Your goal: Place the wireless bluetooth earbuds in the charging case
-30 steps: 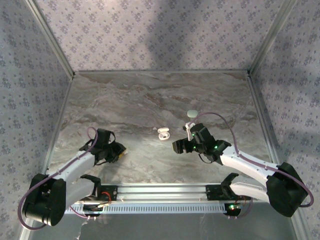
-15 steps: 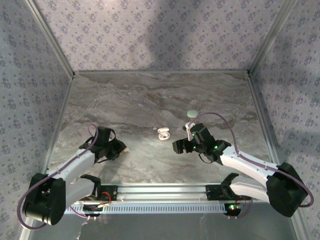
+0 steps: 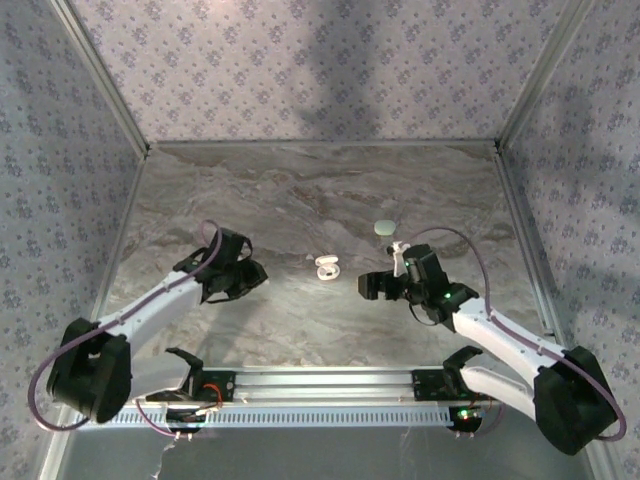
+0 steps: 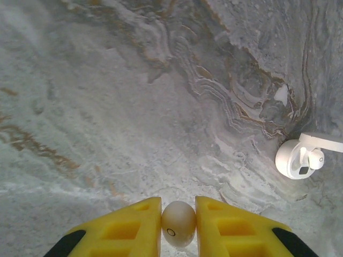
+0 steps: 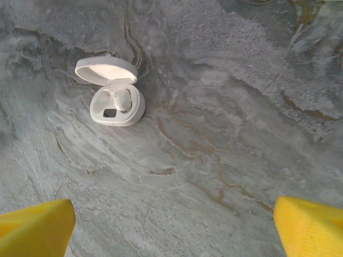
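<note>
Earbuds are in two places. The first earbud (image 4: 178, 224), a small whitish round piece, sits between the yellow fingers (image 4: 127, 229) of my left tool (image 3: 256, 274). This tool is clamped on it from both sides, and the fingers touch it left and right. In the left wrist view I see the marble bench (image 4: 107, 107) behind the earbud, but I cannot tell if the earbud touches the bench or hangs above it.

The second earbud (image 5: 123, 99) is seated inside the charging case (image 5: 116, 106). The case is white and oval, it lies on the bench, and its lid is tilted up and back.

From my left tool, the case is ahead and to the right, well apart from the earbud that I hold. In the top view the case lies between my two tools, nearer to the right one.

My right tool (image 3: 369, 288) holds nothing. Its two yellow fingers (image 5: 33, 228) stand wide apart, at the two lower corners of the right wrist view. The case is ahead of this tool and a little to the left, apart from both fingers.

A pale green pebble (image 3: 383, 228) lies on the bench farther back, beyond my right tool and to the right of the case.
</note>
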### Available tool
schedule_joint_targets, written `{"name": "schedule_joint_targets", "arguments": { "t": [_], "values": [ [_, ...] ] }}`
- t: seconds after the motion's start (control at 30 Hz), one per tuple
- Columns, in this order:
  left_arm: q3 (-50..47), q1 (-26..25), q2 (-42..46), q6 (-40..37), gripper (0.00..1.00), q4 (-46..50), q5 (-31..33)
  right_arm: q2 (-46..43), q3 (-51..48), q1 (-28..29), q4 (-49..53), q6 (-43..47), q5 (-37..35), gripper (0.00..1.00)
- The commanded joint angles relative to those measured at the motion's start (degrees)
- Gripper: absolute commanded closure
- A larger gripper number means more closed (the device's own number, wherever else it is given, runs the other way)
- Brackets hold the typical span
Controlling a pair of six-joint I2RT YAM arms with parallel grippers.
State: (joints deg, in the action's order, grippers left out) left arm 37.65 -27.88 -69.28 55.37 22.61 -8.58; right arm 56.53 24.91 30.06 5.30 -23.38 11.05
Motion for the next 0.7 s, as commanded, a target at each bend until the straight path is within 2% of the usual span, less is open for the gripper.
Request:
{"name": "schedule_joint_targets", "arguments": {
  "t": [0.0, 0.2, 0.37, 0.53, 0.67],
  "values": [
    [5.23, -2.8, -4.12, -2.84, 0.76, 3.53, 3.75, -1.75, 0.4, -1.54, 0.18, -2.73, 2.6, 0.0],
    [13.84, -8.25, -12.7, -4.69, 0.76, 6.61, 7.0, -1.5, 7.91, -3.28, 6.49, -4.16, 2.95, 0.0],
    [21.34, -12.21, -18.89, -6.61, 0.76, 10.48, 10.29, 1.46, 11.47, -6.43, 4.98, -3.39, 5.79, 0.0],
    [28.89, -16.06, -24.51, -7.68, 0.76, 15.32, 15.05, 5.35, 8.49, -10.85, -0.45, -4.0, 9.21, 0.0],
    [34.96, -18.39, -29.12, -8.85, 0.76, 19.41, 17.7, 5.28, 3.55, -13.73, -5.52, -6.01, 13.3, 0.0]
  ]
}}
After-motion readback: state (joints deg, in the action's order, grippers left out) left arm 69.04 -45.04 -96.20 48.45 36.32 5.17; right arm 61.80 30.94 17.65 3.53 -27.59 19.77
